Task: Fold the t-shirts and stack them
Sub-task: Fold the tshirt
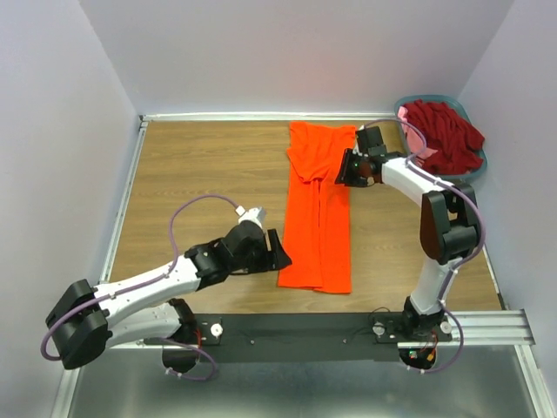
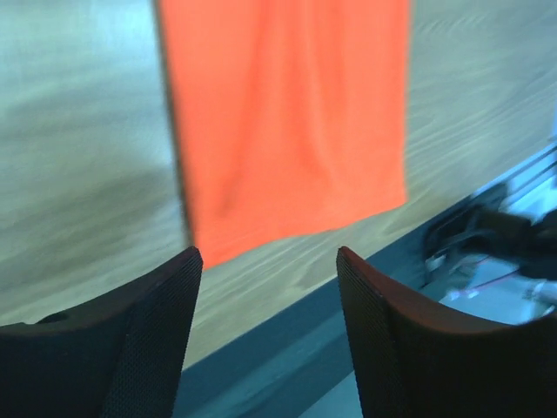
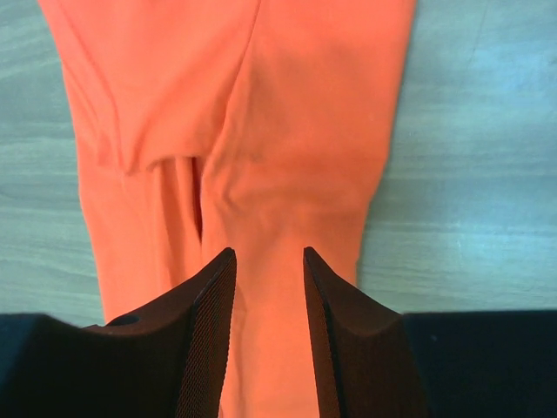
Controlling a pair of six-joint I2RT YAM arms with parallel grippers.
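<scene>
Left hand (image 1: 280, 252), orange t-shirt (image 1: 318, 218), far basket (image 1: 424, 97)

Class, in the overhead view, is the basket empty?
No, dark red shirts are heaped inside the basket, rising above its rim.

Orange t-shirt (image 1: 317, 209) folded lengthwise, red shirts (image 1: 446, 135) in basket (image 1: 435, 97)

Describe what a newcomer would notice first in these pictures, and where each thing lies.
The bright orange t-shirt, folded into a long strip, lies centred on the wooden table. Dark red shirts are heaped in a grey-blue basket at the far right corner. The open left pincer hangs by the strip's near left corner, the open right pincer at its far right edge.
</scene>
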